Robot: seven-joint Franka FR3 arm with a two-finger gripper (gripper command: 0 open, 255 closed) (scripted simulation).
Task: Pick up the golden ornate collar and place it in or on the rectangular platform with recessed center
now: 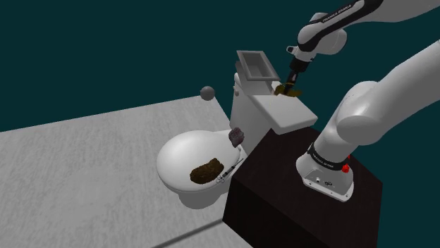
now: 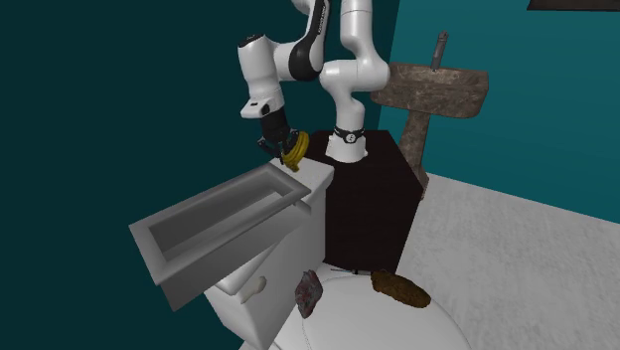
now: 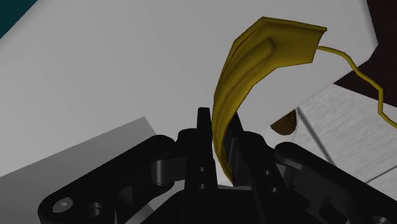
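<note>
My gripper (image 3: 218, 124) has its jaws pinched on the gold collar (image 3: 254, 60), which curves up past my fingertips. I hold it over the white tank lid (image 1: 283, 113), just beside one end of the grey tray (image 2: 229, 251), not in it.

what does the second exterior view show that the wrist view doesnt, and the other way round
Second exterior view: the grey recessed tray on the white toilet tank, a brown sink on its pedestal, a brown lump on the toilet bowl. Wrist view: the black fingers clasping the golden collar, a thin golden strand trailing from it. Both: the collar held in the gripper over the tank.
</note>
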